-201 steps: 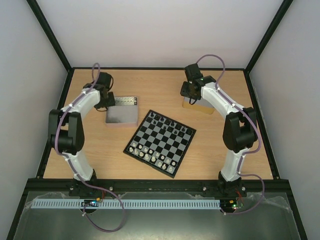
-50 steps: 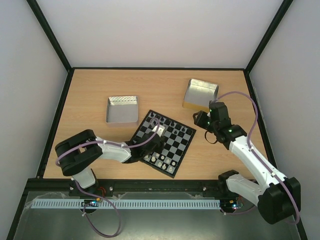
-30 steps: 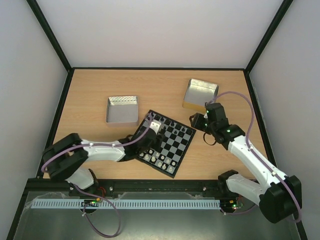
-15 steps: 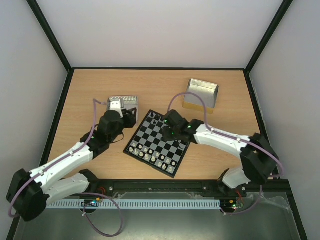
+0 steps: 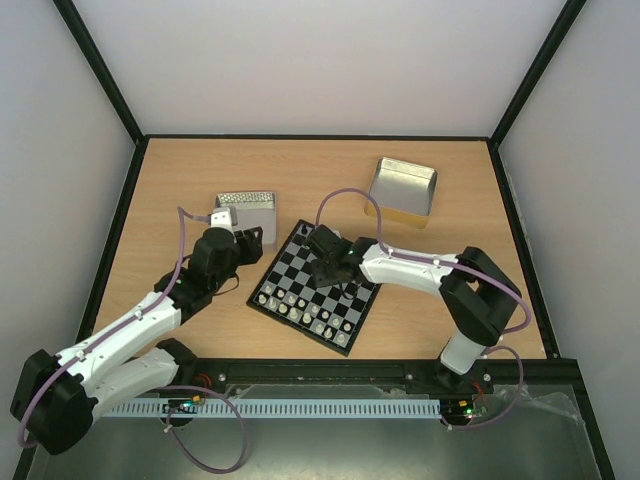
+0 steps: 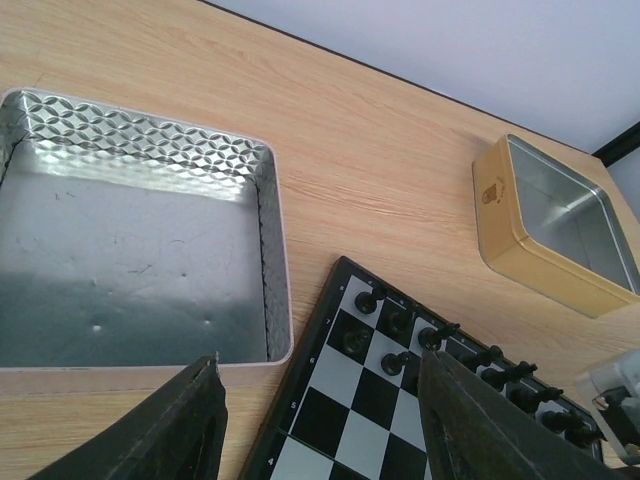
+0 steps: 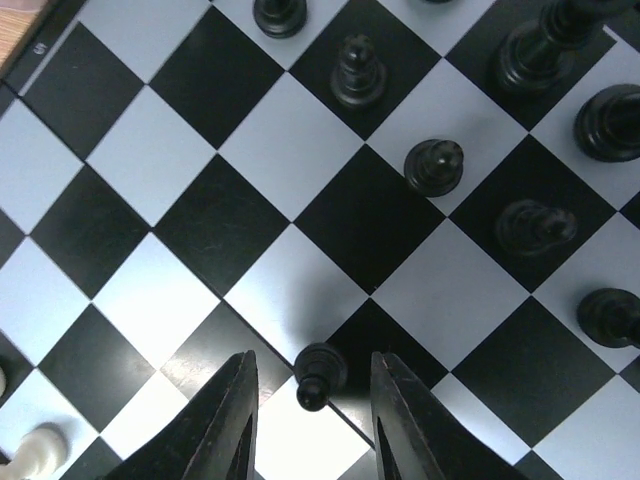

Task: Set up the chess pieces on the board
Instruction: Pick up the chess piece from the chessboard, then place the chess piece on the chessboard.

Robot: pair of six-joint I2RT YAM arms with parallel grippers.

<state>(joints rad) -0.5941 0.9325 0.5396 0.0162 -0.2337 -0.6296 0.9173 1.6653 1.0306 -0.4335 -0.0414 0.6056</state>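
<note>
surface (image 6: 380, 150): pale wood grain, matt
silver tray (image 6: 150, 160): shiny metal, diamond-embossed walls
gold tin (image 6: 520, 250): satin-painted metal
board (image 7: 360, 215): smooth, faint sheen
chess pieces (image 7: 433, 165): glossy black plastic

The wooden table (image 5: 300, 165) carries the board (image 5: 300, 275), 1 silver tray (image 5: 247, 199) and 1 gold-sided tin (image 5: 405, 185).

The board (image 5: 290, 272) is checked black and light grey inside a thin black rim. The chess pieces (image 7: 434, 166) are black, the other pieces (image 7: 40, 452) whitish. The desk (image 5: 300, 170) shows light wood grain. One tray (image 6: 140, 150) is silver with diamond embossing, and the tin (image 6: 500, 215) is golden outside, silver within
</note>
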